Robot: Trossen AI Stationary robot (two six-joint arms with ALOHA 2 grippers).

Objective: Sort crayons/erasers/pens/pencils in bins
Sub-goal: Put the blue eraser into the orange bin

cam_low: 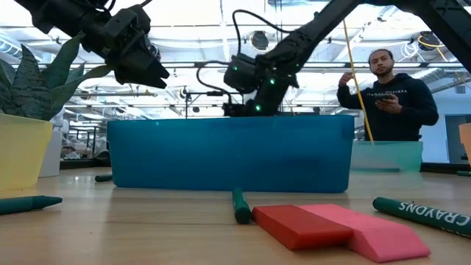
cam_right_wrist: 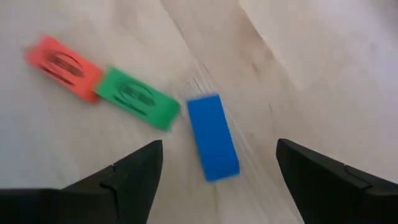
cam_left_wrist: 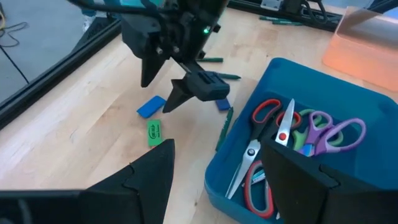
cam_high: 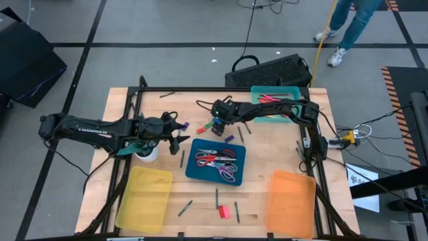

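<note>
Red and pink erasers [cam_low: 335, 227] are lying nearest the low camera. Behind the dark blue bin [cam_high: 215, 162], the right gripper [cam_right_wrist: 214, 163] is hovering, fingers spread, above a blue eraser [cam_right_wrist: 212, 136]; the left gripper [cam_high: 179, 139] is waiting, fingers spread, beside that bin.

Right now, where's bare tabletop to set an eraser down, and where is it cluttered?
Free: the wood between the dark blue bin and the orange bin, and the yellow bin looks empty. Crowded: under the open right claw, where red, green and blue erasers lie close; crayons and red and pink erasers near the front edge.
</note>
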